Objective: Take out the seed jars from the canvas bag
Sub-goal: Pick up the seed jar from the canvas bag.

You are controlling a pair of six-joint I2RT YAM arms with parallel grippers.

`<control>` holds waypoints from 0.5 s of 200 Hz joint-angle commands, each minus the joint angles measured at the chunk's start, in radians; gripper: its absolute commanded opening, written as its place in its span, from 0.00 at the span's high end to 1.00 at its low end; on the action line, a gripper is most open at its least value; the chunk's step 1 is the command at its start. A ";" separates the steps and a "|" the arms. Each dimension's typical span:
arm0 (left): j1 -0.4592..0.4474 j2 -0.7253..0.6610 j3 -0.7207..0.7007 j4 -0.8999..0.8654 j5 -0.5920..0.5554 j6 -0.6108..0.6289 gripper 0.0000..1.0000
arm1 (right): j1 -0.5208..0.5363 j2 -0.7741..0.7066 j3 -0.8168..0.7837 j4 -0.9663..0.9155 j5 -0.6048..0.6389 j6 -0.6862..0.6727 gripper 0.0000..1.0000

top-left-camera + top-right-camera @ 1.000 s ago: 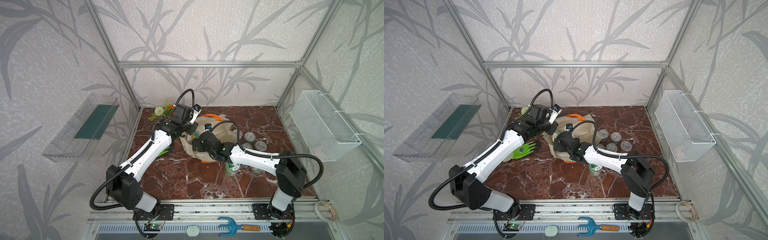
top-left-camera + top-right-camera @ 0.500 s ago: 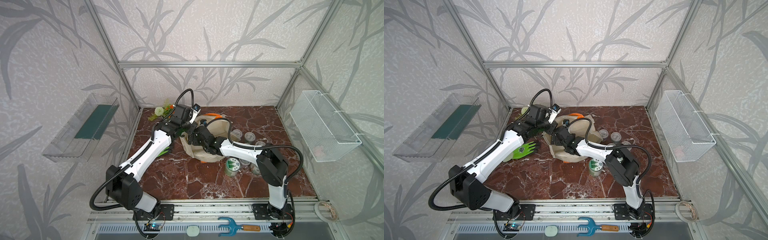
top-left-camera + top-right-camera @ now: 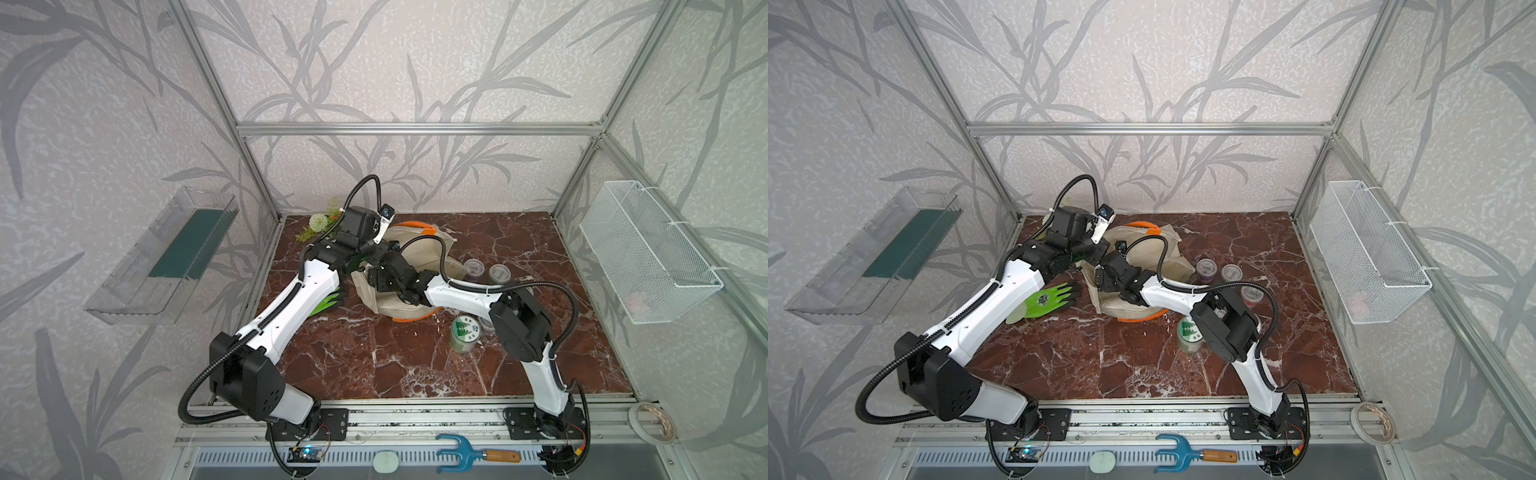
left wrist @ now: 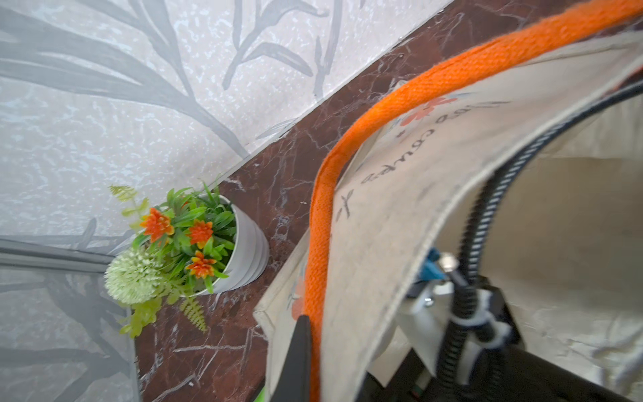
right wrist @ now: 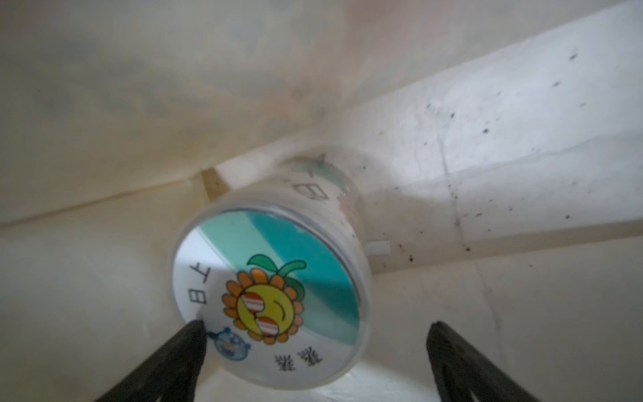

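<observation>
Seed jar: translucent round plastic tub, white lid printed with a cartoon sunflower and teal bands (image 5: pixel 268 296).
Location: on its side in the bottom fold of the beige canvas bag with orange strap handles (image 3: pixel 419 254), lid toward the mouth. The bag lies at 11 o'clock on the brown marble table (image 3: pixel 374 361).
Already out: several clear-lidded jars (image 3: pixel 473 267) at 3 o'clock of the bag; one green-pictured white-lidded jar (image 3: pixel 465 328) at 5 o'clock.
Right gripper (image 5: pixel 315 327): spread wide inside the bag, tips flanking the lid, gripping nothing.
Left gripper (image 4: pixel 306 351): clamped on the bag's rim beside the orange strap, holding the mouth up.
Handling (judged): light, rigid, smooth-walled; likely to roll; the cloth beneath is soft and yielding.
Hold point (judged): across the round wall, just behind the lid rim.
Neighbours: white ribbed pot of artificial flowers (image 4: pixel 247 257) at 10 o'clock of the bag; green glove (image 3: pixel 1050 301) at 8 o'clock.
Not discernible: jar contents; whether more jars lie in the bag. In both top views cloth hides the reaching tips, and the arm partly covers some jars.
</observation>
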 commanded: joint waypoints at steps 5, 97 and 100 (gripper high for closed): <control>-0.031 -0.040 -0.009 0.044 0.066 0.004 1.00 | 0.011 0.004 0.016 0.055 -0.025 -0.033 0.01; 0.002 -0.100 -0.068 0.071 0.066 -0.006 1.00 | 0.010 -0.118 -0.221 0.375 -0.023 -0.058 0.01; 0.002 -0.101 -0.070 0.071 0.068 -0.006 1.00 | 0.010 -0.117 -0.218 0.374 -0.021 -0.057 0.01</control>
